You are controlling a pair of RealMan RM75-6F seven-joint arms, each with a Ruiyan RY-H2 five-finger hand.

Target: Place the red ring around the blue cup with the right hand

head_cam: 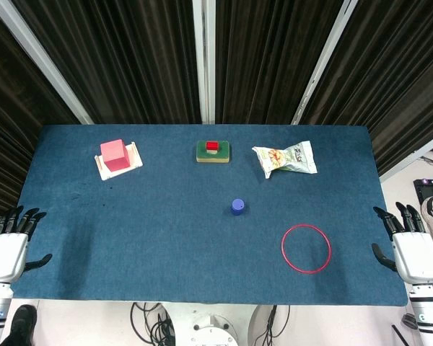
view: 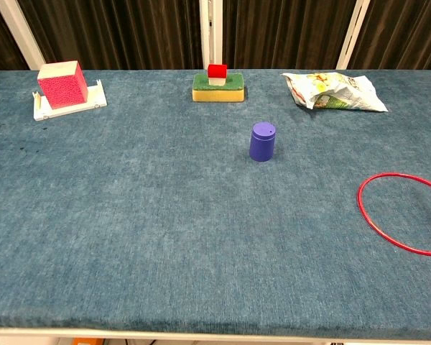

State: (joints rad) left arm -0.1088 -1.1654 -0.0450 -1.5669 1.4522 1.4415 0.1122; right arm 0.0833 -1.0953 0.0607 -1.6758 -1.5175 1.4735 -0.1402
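Observation:
A thin red ring (head_cam: pixel 306 249) lies flat on the blue cloth near the front right; the chest view cuts off the ring's (view: pixel 402 213) right side. The small blue cup (head_cam: pixel 237 207) stands upside down near the middle of the table, to the left of and beyond the ring, also seen as the cup (view: pixel 262 141) in the chest view. My right hand (head_cam: pixel 411 249) hangs off the table's right edge with fingers spread, holding nothing. My left hand (head_cam: pixel 9 245) is at the left edge, also open. Neither hand shows in the chest view.
At the back stand a pink cube on a white tray (head_cam: pixel 117 158), a green sponge with a small red block (head_cam: pixel 213 151), and a crumpled snack bag (head_cam: pixel 286 158). The table's right edge (head_cam: pixel 391 238) runs beneath my right hand.

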